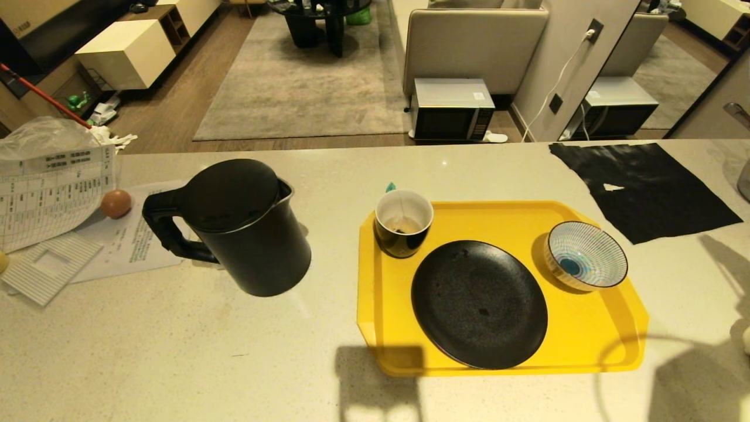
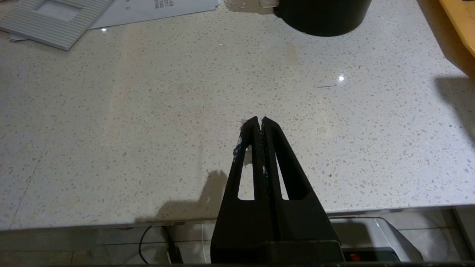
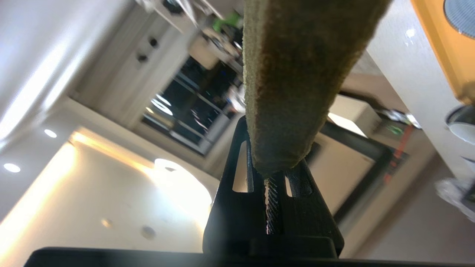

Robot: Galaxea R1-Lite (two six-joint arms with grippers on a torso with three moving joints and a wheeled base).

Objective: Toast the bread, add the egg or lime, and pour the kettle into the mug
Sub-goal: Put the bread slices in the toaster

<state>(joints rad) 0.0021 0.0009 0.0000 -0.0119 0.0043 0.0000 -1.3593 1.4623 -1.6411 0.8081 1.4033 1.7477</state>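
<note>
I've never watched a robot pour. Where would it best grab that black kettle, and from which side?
Probably by the loop handle of the kettle, coming from the robot's left. The handle juts out on that side, away from the mug, and the body looks too wide for slim fingers.

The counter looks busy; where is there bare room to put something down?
Bare counter runs along the near edge, in front of the kettle and left of the yellow tray. A narrower gap lies between kettle and tray. The papers and egg crowd the far left; mug, black plate and striped bowl fill the tray.
</note>
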